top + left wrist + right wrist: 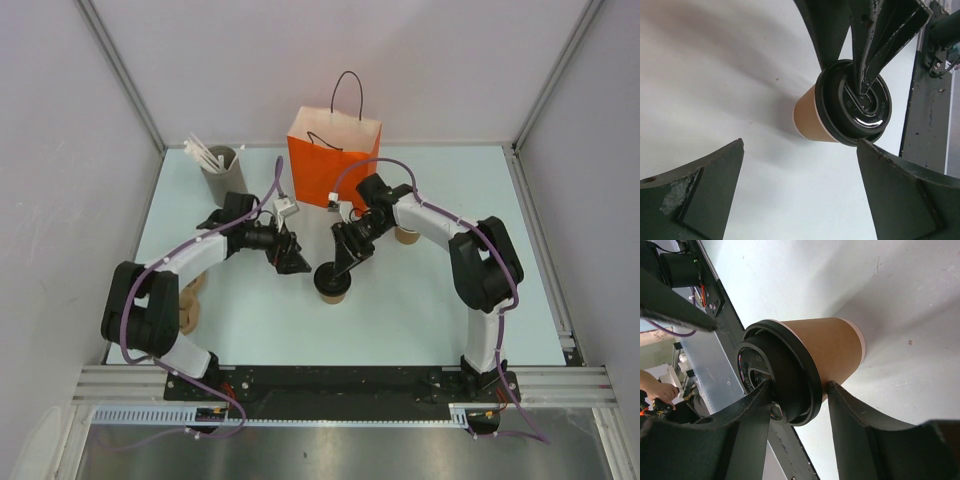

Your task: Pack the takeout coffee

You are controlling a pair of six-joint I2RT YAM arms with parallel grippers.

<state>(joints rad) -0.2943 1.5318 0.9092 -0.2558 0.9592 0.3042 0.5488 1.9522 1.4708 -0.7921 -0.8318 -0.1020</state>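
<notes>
takeout coffee (332, 282) stands mid-desk (430, 320), lid on, base down, long axis vertical, lid pointing up. right claw (800, 387) pinches its lid rim, one finger on top, one against the cup wall. left claw (800, 150) is wide and empty just beside it. orange bag (335, 165) stands behind, upright. Looks like lidding is done; lift and bagging are left.

One takeout coffee (332, 281), one orange paper bag (333, 160), one grey holder (222, 172) — several white sticks (203, 153) inside.
</notes>
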